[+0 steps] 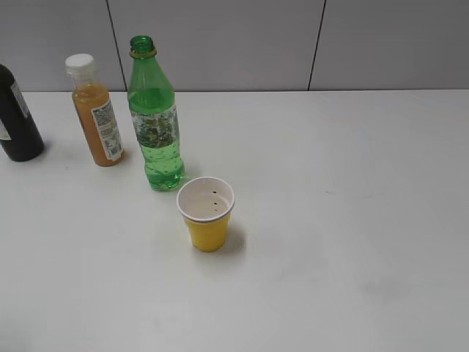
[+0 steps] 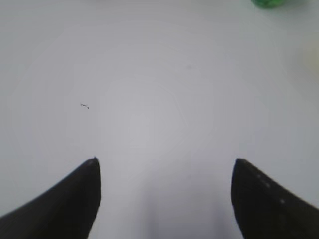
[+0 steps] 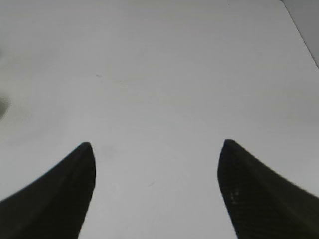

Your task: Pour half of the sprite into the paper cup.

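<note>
The left gripper (image 2: 164, 167) had its jaws spread wide, with nothing between them and only bare white desk (image 2: 149, 99) under the gap. The right gripper (image 3: 155, 149) also had its jaws spread wide, holding nothing and touching nothing, over bare desk. In the left wrist view a sliver of the green bottle's base showed at the top edge, toward 1 o'clock, well apart from the jaws. In the right wrist view the desk's far corner edge cut across at 1 o'clock, and a soft grey shadow lay at 9 o'clock.

In the exterior view neither arm was visible. Nearest on the desk stood the paper cup (image 1: 207, 213), upright, yellow outside and white inside, with a few dark specks on its inner wall. Just beyond it, at about 11 o'clock, stood the sprite bottle (image 1: 153, 117), upright and uncapped, close beside the cup; whether they touched could not be told. Farther to 10 o'clock stood the orange juice bottle (image 1: 97, 114) with its white cap on, and at the left edge a dark bottle (image 1: 17, 117), partly cut off. From the cup round to 3 o'clock and 6 o'clock the desk lay open. The far desk edge met a grey panelled wall (image 1: 220, 37).
</note>
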Robot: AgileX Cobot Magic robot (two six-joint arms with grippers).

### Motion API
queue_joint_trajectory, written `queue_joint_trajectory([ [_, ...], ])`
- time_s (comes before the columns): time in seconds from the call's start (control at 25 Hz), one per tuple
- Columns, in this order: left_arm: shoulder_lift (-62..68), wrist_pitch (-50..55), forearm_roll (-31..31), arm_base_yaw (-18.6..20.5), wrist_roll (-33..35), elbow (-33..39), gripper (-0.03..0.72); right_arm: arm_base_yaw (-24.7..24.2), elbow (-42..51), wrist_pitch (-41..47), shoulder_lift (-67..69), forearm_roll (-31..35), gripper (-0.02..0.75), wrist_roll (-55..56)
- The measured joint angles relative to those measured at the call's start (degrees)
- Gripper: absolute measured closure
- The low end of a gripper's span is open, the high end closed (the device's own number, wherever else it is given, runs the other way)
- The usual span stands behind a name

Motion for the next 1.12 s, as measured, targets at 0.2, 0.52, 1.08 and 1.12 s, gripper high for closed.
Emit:
queue_joint_trajectory([
  [0.2,-8.6,-0.9,0.0,0.0,0.0,0.7,0.07,0.0,0.0,0.0,0.0,0.0,0.165,0.0],
  [0.52,-17.6,4.3,0.2,0.0,-1.5,0.7,0.088,0.0,0.0,0.0,0.0,0.0,0.164,0.0],
  [1.08,-32.2,7.8,3.3,0.0,-2.4,1.9,0.096,0.0,0.0,0.0,0.0,0.0,0.165,0.0],
  [1.12,-33.3,7.8,3.3,0.0,-2.4,1.9,0.096,0.0,0.0,0.0,0.0,0.0,0.165,0.0],
])
